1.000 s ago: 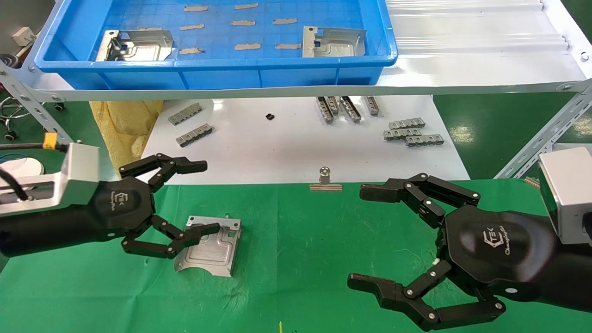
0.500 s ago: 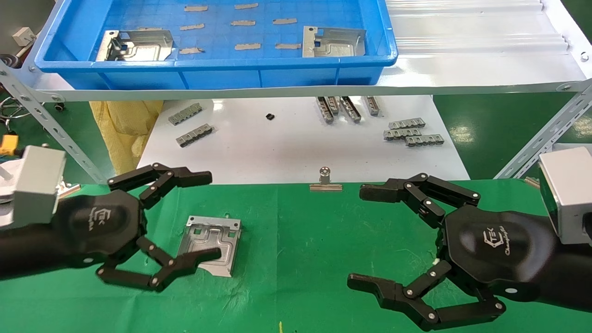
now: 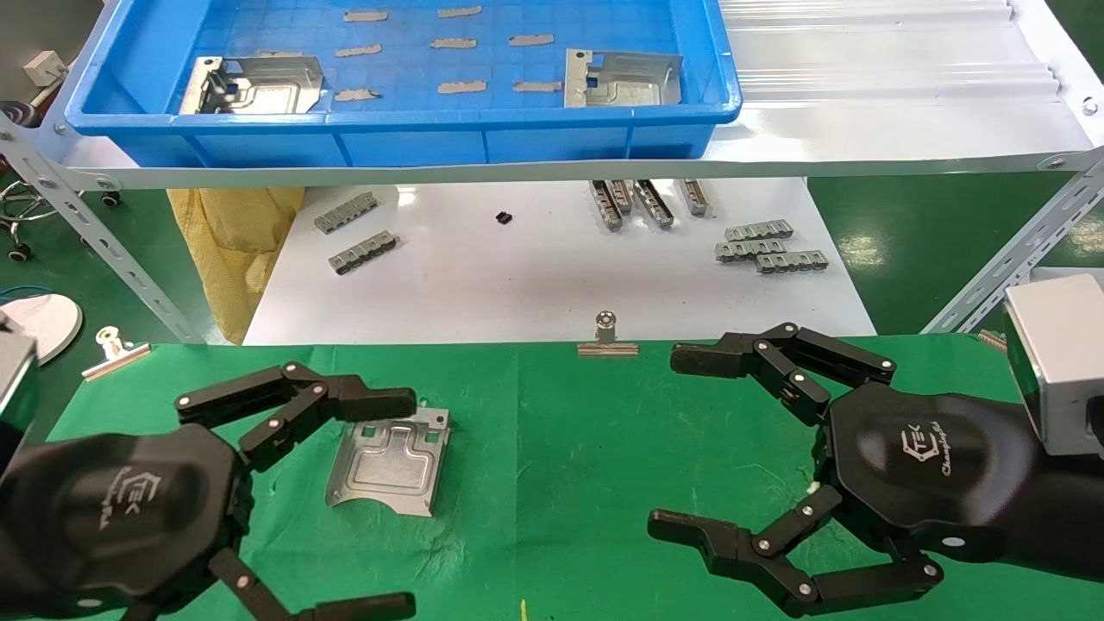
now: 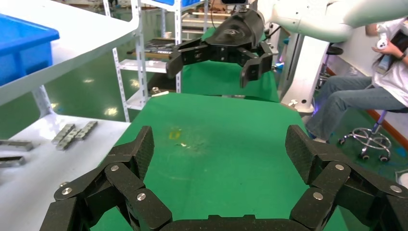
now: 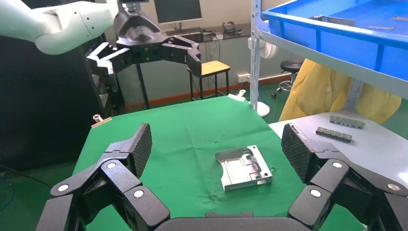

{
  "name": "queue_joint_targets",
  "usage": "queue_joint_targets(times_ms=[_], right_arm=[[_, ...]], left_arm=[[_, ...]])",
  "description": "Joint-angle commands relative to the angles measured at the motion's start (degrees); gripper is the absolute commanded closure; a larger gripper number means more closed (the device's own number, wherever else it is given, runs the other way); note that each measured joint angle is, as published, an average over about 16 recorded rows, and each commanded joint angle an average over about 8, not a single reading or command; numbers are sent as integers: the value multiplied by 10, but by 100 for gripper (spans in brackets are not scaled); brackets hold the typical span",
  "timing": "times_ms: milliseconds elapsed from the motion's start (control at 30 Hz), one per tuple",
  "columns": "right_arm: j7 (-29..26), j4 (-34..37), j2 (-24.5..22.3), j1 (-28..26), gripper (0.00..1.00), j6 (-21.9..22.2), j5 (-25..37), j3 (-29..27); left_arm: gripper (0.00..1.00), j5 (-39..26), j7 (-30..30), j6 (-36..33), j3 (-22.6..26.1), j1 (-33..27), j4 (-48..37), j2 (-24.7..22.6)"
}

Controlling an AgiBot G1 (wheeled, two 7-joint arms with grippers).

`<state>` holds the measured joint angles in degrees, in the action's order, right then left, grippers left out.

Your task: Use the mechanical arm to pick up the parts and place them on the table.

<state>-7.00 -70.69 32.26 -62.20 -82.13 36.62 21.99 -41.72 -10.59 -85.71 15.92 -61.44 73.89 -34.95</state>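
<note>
One silver part [image 3: 392, 461] lies flat on the green table [image 3: 561, 431]; it also shows in the right wrist view [image 5: 244, 167]. Two more parts [image 3: 254, 84] [image 3: 621, 78] lie in the blue tray. My left gripper [image 3: 401, 504] is open and empty at the near left. Its upper finger tip is at the part's far edge. My right gripper [image 3: 674, 440] is open and empty over the cloth at the near right, well apart from the part. The left wrist view shows only bare cloth between the open fingers [image 4: 144, 144].
The blue tray [image 3: 397, 138] sits on a raised white shelf with slanted metal struts at both sides. Below it a white board [image 3: 535, 276] holds grey ridged bars [image 3: 768, 246]. Silver clips [image 3: 607, 338] [image 3: 112, 349] sit on the cloth's far edge.
My left gripper has drawn back toward the near left, off the part, which stays lying on the cloth. The right arm has not moved.
</note>
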Motion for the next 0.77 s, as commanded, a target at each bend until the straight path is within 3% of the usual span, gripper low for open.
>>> queue_joint_targets(times_ms=[33, 767], right_arm=[[0, 0, 0, 0, 0, 0, 0, 0], [0, 0, 0, 0, 0, 0, 0, 0]], left_arm=[[0, 5, -10, 1, -6, 8, 16, 4], [0, 0, -3, 1, 0, 1, 1, 0]])
